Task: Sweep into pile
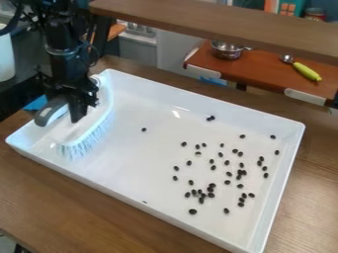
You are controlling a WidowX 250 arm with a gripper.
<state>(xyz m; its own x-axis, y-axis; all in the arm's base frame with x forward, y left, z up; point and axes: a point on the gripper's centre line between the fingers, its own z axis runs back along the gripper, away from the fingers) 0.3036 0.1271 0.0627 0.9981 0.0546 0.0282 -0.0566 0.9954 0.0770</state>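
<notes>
White tray (142,163): brush (84,131) at view's left end, long axis across tray, clamped in my fingers (77,109). Bristles (91,139) face dark beans (211,189), scattered mostly over view's right half, well apart; gap probably wants closing first.

Here we see small black beans (212,186) scattered loosely toward the right edge of our white tray (277,192), one stray further left; our grey-handled brush (80,142) sits tilted by the left edge, pale bristles facing them.
</notes>
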